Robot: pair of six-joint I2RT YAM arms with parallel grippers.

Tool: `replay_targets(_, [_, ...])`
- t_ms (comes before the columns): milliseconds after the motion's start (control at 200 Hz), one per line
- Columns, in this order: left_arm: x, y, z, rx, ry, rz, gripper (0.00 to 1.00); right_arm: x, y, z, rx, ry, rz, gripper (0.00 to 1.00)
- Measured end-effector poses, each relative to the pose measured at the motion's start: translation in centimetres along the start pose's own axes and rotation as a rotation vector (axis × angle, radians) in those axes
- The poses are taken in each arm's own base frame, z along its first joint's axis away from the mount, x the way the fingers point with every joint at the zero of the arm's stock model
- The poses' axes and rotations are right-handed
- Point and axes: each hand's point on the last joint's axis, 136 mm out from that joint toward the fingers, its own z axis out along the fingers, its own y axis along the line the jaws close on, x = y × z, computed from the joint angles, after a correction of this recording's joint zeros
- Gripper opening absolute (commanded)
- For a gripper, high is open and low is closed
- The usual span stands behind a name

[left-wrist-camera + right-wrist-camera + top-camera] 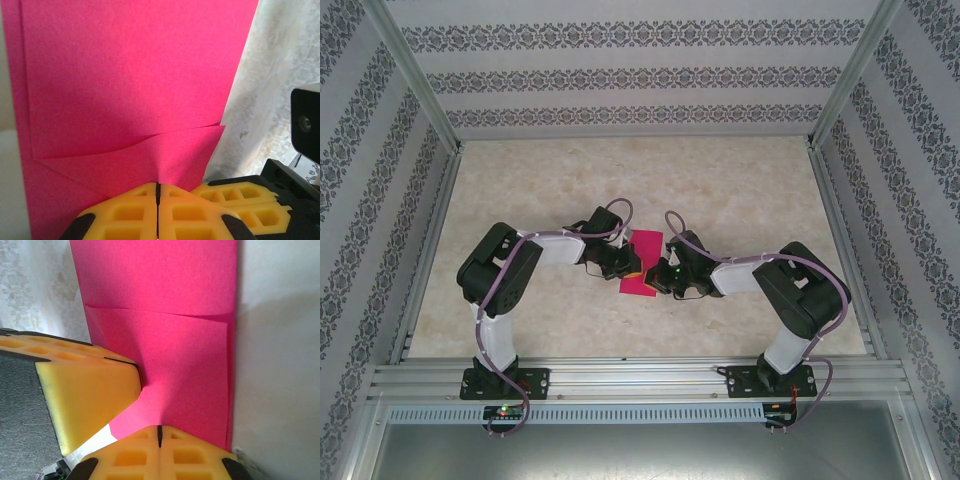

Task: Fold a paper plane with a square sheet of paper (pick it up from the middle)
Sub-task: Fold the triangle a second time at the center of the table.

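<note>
Between both shut jaws sits pink paper (648, 250).

- Tabletop (740, 190): pale beige, marbled, across the middle of the top view; also at the right edge of the left wrist view (280, 60) and the upper left of the right wrist view (35, 285).
- Back wall (640, 70): white paper with horizontal bands of dark floral ornament, along the top of the frame.
- Side walls, left (360, 200) and right (920, 200): same pattern, bands slanting.
- Two metal posts, upper left (415, 75) and upper right (855, 70), slanting inward.
- Aluminium rail (640, 378) across the lower frame.
- Slotted strip (620, 412) just below it.
- Grey metal sheet (640, 455) along the bottom edge.
</note>
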Motion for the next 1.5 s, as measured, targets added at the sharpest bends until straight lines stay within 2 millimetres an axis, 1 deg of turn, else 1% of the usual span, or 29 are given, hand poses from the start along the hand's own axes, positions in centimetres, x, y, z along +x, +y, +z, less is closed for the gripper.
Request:
replay_targets(290, [-0.3, 0.2, -0.2, 0.039, 0.015, -0.016, 0.11, 0.0, -0.1, 0.0, 0.016, 0.003, -0.004, 0.0])
replay_targets(530, [-1.9, 1.3, -1.3, 0.071, -0.006, -0.059, 0.11, 0.0, -0.2, 0.0, 0.027, 0.003, -0.015, 0.0])
replay_targets(744, [-2.1, 1.5, -1.7, 0.11, 0.015, -0.075, 0.11, 0.0, -0.2, -0.1, 0.03, 0.004, -0.015, 0.0])
replay_targets(879, [-3.1, 2.1, -2.5, 0.114, -0.007, -0.093, 0.12, 0.0, -0.2, -0.1, 0.031, 0.005, -0.017, 0.0])
replay_targets(1094, [-5.7, 3.6, -4.1, 0.062, -0.083, -0.122, 0.13, 0.0, -0.2, -0.1, 0.033, 0.005, -0.017, 0.0])
replay_targets(1194, [-6.1, 3.7, -4.4, 0.042, -0.101, -0.126, 0.13, 0.1, -0.1, 0.0, 0.037, 0.007, -0.021, 0.0])
replay_targets(1299, [-6.0, 3.1, -5.0, 0.036, -0.111, -0.117, 0.12, 0.1, -0.1, 0.0, 0.04, 0.005, -0.021, 0.0])
replay_targets(1399, [-5.6, 1.4, -5.4, 0.049, -0.12, -0.076, 0.11, 0.0, -0.1, 0.0, 0.042, 0.006, -0.02, 0.0])
replay_targets(1499, [-4.1, -0.4, -4.5, 0.056, -0.093, -0.032, 0.11, 0.0, -0.1, 0.0, 0.043, 0.006, -0.02, 0.0])
